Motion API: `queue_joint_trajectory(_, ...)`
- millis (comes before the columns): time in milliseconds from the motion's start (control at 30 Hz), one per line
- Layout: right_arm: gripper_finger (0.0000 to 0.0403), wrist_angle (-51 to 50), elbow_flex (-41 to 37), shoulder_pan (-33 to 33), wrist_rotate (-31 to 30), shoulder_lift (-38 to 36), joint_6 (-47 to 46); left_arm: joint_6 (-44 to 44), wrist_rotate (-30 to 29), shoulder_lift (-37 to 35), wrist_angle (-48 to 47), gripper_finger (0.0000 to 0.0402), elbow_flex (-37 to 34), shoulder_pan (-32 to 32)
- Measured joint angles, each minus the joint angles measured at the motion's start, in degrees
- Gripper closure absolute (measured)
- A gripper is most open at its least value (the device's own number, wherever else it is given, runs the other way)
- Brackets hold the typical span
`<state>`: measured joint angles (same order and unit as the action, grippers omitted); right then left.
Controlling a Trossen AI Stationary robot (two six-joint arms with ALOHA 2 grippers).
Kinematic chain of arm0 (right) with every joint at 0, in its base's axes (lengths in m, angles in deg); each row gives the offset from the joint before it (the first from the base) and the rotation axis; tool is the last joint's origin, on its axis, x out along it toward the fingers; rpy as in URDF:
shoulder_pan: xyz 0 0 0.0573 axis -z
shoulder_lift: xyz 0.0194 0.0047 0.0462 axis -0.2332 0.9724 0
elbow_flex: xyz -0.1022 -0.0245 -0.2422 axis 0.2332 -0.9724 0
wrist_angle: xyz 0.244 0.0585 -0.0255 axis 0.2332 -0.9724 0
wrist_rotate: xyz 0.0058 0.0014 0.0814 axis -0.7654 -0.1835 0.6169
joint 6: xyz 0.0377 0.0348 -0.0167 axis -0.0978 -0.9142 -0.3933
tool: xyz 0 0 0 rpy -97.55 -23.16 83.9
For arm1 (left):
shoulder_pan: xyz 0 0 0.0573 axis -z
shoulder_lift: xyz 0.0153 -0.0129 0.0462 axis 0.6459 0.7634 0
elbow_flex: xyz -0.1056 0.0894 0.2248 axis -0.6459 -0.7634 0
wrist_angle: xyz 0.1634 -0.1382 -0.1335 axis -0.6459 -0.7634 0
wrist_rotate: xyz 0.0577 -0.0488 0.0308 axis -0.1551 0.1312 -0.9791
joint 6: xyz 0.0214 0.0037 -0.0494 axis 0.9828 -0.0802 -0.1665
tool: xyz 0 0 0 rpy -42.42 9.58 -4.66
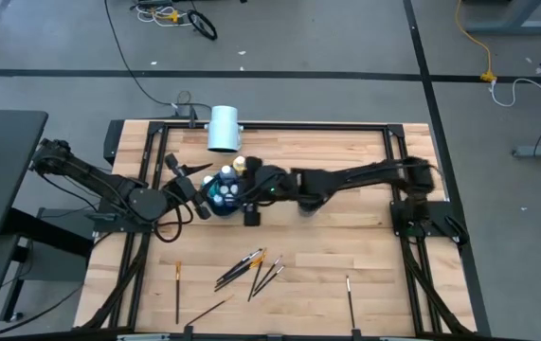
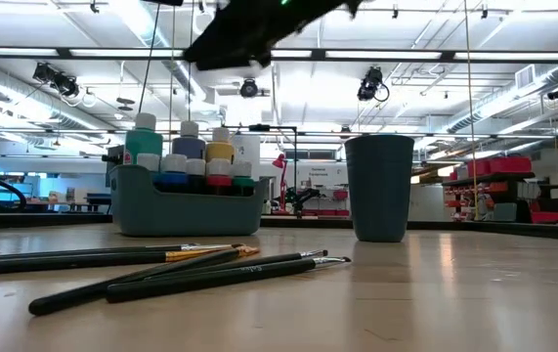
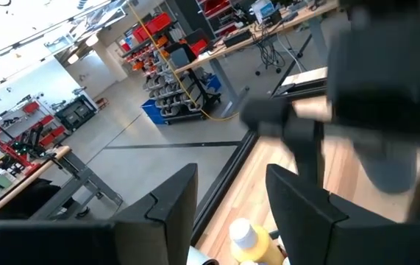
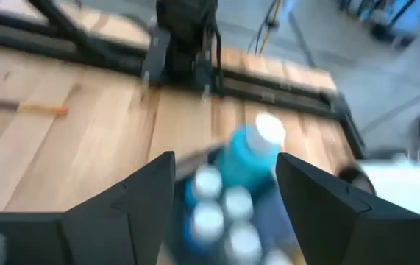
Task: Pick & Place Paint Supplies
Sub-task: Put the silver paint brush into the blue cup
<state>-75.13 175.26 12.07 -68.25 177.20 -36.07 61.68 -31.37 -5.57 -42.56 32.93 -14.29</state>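
Right end effector (image 4: 224, 199): fingers spread, empty, directly above bottle caddy (image 1: 221, 193) mid-surface. Loose paintbrushes (image 1: 251, 268) lie toward the near edge, long axes diagonal. Left end effector (image 3: 232, 206): spread, beside caddy.

A grey floor (image 1: 346, 38) crossed by dark tape lines surrounds the wooden worktop (image 1: 346, 237). Cables (image 1: 171, 14) trail beyond it. Bright ceiling lights (image 2: 151, 24) hang above distant red shelving (image 2: 513, 166).

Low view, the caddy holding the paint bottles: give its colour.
Dark teal caddy, clearest in the low view.
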Motion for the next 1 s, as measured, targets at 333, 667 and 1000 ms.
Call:
queue_joint_trajectory(333, 0.0163, -29.3, 0.0, -5.6, -0.7, -13.9, -9.1, 0.0, 0.0, 0.0, -0.2, 0.0231, 0.0, 0.0)
queue_joint_trajectory(667, 0.0163, -46.6, 0.0, -13.2, -5.4, -16.2, -23.2, -0.1, 0.0, 0.0, -0.3, 0.0231, 0.0, 0.0)
queue_joint_trajectory(1000, 0.0163, -57.5, 0.0, -17.0, -1.9, -16.2, -35.8, -1.4, 0.0, 0.0, -0.2, 0.0231, 0.0, 0.0)
